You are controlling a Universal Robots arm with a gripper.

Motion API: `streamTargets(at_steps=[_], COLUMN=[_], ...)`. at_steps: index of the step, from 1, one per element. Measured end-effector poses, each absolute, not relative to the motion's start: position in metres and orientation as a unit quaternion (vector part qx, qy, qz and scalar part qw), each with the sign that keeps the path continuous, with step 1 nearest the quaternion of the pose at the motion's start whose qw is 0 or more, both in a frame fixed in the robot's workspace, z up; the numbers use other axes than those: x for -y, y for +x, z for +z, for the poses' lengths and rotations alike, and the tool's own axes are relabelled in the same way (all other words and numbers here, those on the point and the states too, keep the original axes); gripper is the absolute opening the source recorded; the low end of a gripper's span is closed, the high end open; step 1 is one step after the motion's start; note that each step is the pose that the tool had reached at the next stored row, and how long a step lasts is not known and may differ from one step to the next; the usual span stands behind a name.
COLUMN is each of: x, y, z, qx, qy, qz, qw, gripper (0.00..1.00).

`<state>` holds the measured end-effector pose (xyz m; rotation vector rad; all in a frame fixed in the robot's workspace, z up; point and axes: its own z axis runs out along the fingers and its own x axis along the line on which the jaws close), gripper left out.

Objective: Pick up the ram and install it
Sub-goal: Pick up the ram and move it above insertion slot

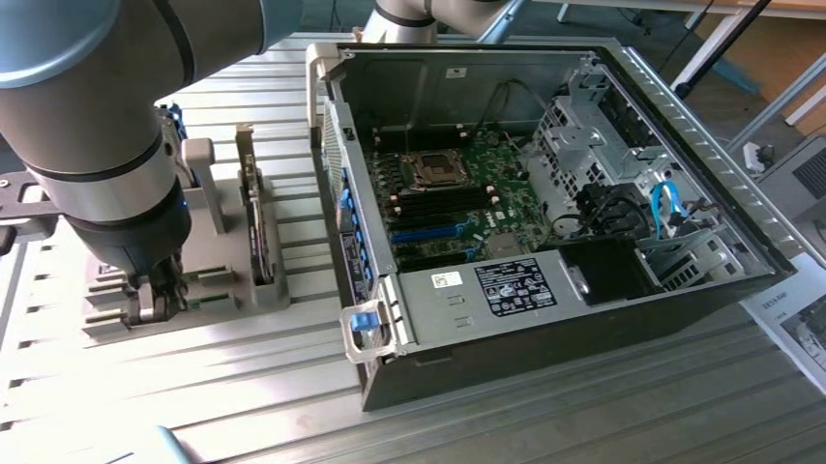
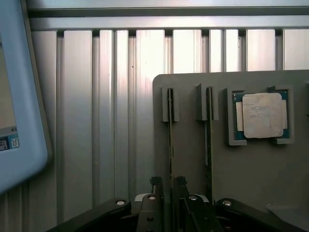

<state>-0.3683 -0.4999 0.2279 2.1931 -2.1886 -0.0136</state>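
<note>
The ram [image 2: 170, 145] is a thin green stick standing on edge in a slot of the grey holder [image 2: 193, 159]. My gripper [image 2: 168, 182] is open, with one fingertip on each side of the stick's middle and a small gap on both sides. A second green stick [image 2: 208, 140] stands in the neighbouring slot. In the exterior view my gripper [image 1: 153, 300] reaches down into the grey holder [image 1: 207, 290] at that view's left. The open computer case [image 1: 645, 97] lies to the right with its motherboard [image 1: 452, 193] exposed.
A square silver processor chip [image 2: 263, 116] sits in a pocket of the holder beside the sticks. A light blue device [image 2: 19, 106] lies on the ribbed metal table [image 2: 96, 121]. Another part [image 1: 265, 232] stands upright in the holder. Cables and drive cages [image 1: 620, 203] fill the case's right side.
</note>
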Motion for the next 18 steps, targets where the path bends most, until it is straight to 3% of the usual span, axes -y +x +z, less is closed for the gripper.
streamTargets(at_steps=[18], x=[0.4971], y=[-0.3663], z=[0.2244], qx=[0.704], qy=[0.709], qz=[0.009], qw=[0.026], gripper=[0.24])
